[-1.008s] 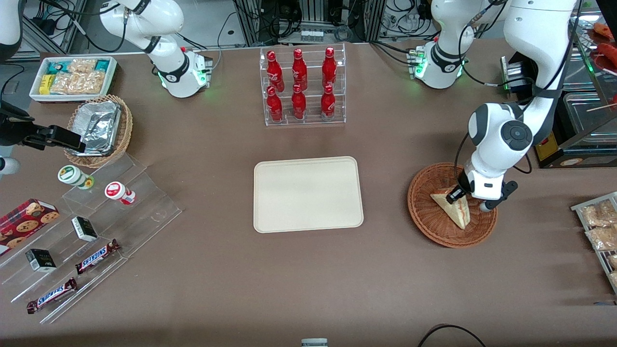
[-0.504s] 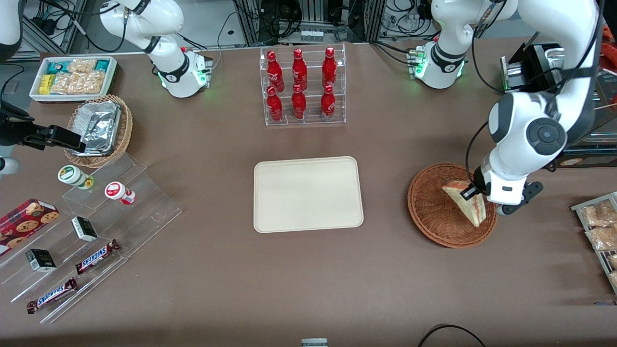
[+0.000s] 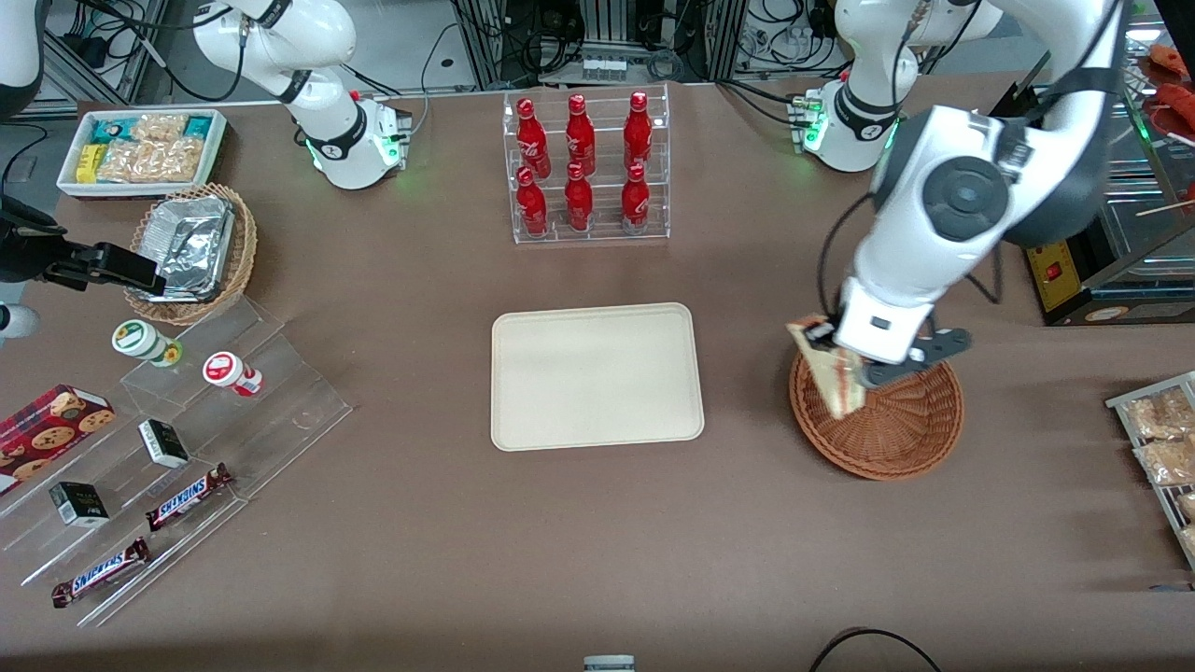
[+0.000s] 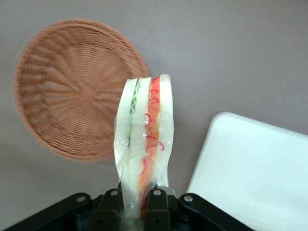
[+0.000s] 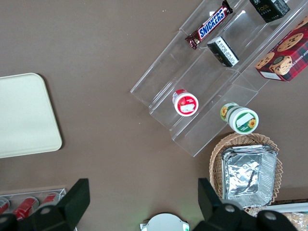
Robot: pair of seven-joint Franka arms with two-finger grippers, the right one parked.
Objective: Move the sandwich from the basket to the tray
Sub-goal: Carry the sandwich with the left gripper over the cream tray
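Your gripper (image 4: 138, 202) is clamped on the sandwich (image 4: 143, 144): in the wrist view both fingers (image 4: 156, 204) press the wrapped wedge from either side, and its green and red filling layers stand edge-on toward the camera. In the front view the gripper (image 3: 834, 347) hangs above the basket's (image 3: 896, 425) rim at about the basket's ten o'clock, so the sandwich (image 3: 834, 373) is lifted clear of the weave and dangles over the edge nearest the tray (image 3: 596, 376). The basket holds nothing else. From the basket, you find the tray at nine o'clock, flat on the brown table (image 3: 579, 551), well apart from the sandwich. Farther from the front camera, at the tray's twelve o'clock, stands a clear rack of red bottles (image 3: 583, 166). Toward the parked arm's end you see a tan basket with foil (image 3: 191, 247) and a stepped clear shelf with chocolate bars (image 3: 187, 495)
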